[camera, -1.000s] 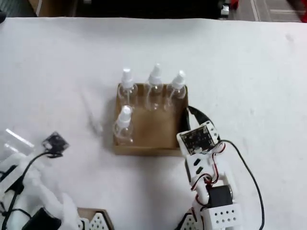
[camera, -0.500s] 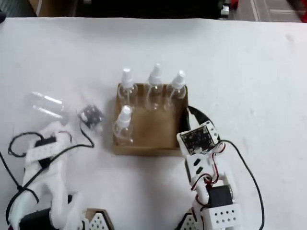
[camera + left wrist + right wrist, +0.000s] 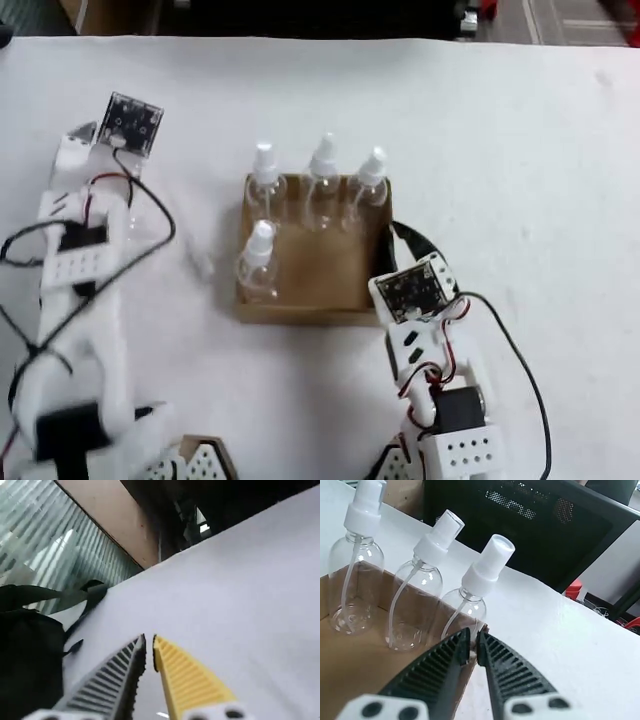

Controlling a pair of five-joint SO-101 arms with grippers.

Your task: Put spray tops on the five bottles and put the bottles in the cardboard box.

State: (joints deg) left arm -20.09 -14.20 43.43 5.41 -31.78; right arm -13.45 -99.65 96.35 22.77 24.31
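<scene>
Four clear bottles with white spray tops stand in the cardboard box [image 3: 300,312]: three along its far wall [image 3: 264,170] [image 3: 322,165] [image 3: 372,175] and one by the left wall [image 3: 258,255]. My right gripper [image 3: 400,238] sits shut and empty at the box's right side; its tips [image 3: 472,641] are close to the nearest bottle [image 3: 475,595]. My left arm [image 3: 80,250] stretches toward the far left of the table. The left gripper [image 3: 149,650] is shut on nothing above bare white table. A faint clear shape [image 3: 140,222] beside that arm may be a fifth bottle, mostly hidden.
White cloth covers the table [image 3: 520,150]. In the left wrist view the table's edge, a black bag [image 3: 30,645] and a window lie beyond. Both arm bases stand at the near edge.
My left arm swung from the near left corner up to the far left. The clear bottle seen beside it earlier is now covered by the arm. The right arm and the box stayed put.
</scene>
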